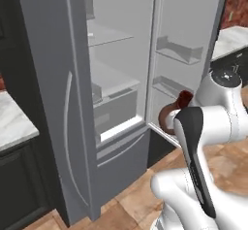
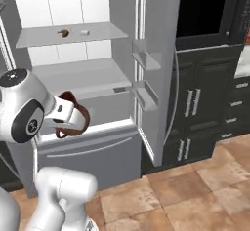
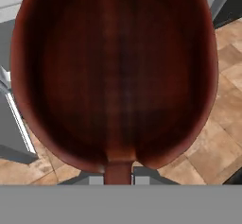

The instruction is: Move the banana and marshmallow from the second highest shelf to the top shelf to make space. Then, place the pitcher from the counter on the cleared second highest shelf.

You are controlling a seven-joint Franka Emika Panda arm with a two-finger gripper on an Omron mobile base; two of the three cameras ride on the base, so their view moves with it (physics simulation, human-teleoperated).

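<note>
Last step in hand: the hand (image 3: 118, 179) is clamped tight on the pitcher (image 3: 113, 76), carried low before the fridge. Banana (image 2: 63, 32) and marshmallow (image 2: 84, 31) lie on the shelf (image 2: 97, 32) far above; next, lift the pitcher onto the bare shelf beneath them

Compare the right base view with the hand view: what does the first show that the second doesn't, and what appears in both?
The right base view alone has the banana and the marshmallow lying apart on the top shelf, with the second highest shelf bare below. The hand view alone looks into the dark hollow of the pitcher, with the gripper shut on its handle. Both show the pitcher and the tiled floor.
</note>
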